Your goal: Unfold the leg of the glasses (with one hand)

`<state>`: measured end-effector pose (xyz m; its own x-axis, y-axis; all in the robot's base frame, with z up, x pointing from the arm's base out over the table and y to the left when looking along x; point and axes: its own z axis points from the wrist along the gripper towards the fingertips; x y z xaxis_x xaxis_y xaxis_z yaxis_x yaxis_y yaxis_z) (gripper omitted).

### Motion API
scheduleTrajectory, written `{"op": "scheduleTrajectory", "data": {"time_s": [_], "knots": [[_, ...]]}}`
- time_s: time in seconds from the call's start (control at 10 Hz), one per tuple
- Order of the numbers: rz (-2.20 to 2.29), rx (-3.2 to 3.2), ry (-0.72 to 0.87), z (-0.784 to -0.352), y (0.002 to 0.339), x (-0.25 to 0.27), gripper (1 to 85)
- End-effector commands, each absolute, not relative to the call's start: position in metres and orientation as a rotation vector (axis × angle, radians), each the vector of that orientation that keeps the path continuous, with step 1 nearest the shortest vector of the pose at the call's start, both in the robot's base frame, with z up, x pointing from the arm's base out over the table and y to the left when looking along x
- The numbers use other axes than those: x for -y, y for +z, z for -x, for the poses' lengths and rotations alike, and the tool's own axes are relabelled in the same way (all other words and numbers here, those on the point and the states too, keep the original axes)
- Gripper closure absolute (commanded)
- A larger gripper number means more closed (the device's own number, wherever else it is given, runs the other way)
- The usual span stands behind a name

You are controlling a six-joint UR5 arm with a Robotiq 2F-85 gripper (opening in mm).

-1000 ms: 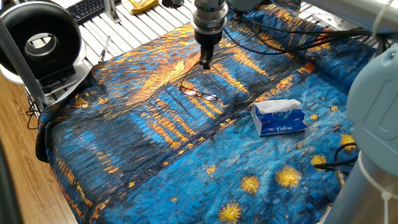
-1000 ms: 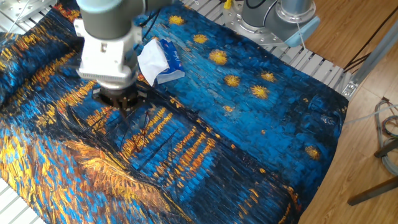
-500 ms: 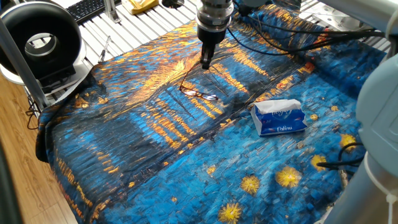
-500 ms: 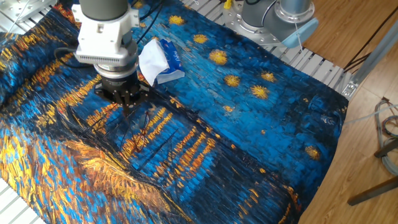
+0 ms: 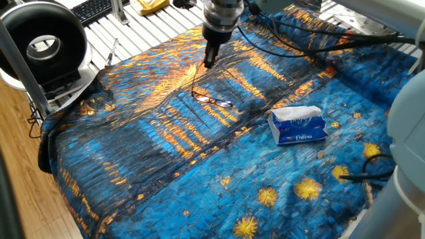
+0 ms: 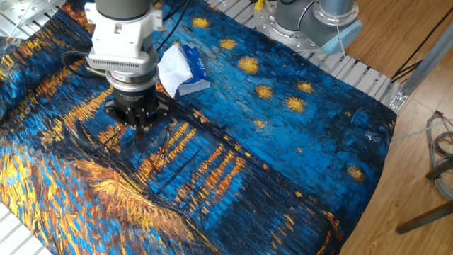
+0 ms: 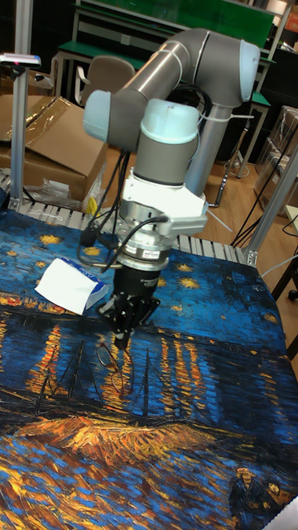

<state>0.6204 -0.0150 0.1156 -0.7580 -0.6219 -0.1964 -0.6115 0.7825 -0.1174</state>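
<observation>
The glasses [image 5: 214,101] lie on the painted blue-and-orange cloth [image 5: 153,159], small and thin-rimmed, with their lenses resting flat. One thin leg rises from the frame's left end up to my gripper [image 5: 208,64], which hangs just behind and above them with its fingers pressed together on the leg's tip. In the other fixed view the gripper [image 6: 139,128] points down over the glasses [image 6: 154,147], which barely show against the cloth. The tall fixed view has the gripper [image 7: 122,338] right above the faint rims of the glasses [image 7: 112,366].
A blue-white tissue pack [image 5: 297,125] lies to the right of the glasses, also visible as the tissue pack [image 6: 181,69]. A black ring-shaped device [image 5: 44,45] and a keyboard [image 5: 93,9] stand beyond the cloth's far-left edge. A second arm's base [image 6: 320,21] sits at the table's edge.
My gripper has shifted left and slightly back, and the raised leg's tip has swung with it. The lens frame has stayed where it lay.
</observation>
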Motion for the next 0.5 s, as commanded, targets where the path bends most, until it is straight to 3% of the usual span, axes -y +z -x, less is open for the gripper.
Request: {"op": "scheduleTrajectory", "data": {"time_s": [0.0, 0.4], "knots": [[0.945, -2.685, -0.082, -0.6394, 0.1249, 0.0004, 84.7], [0.957, -2.667, -0.091, -0.6432, 0.1250, 0.0006, 84.7]]}}
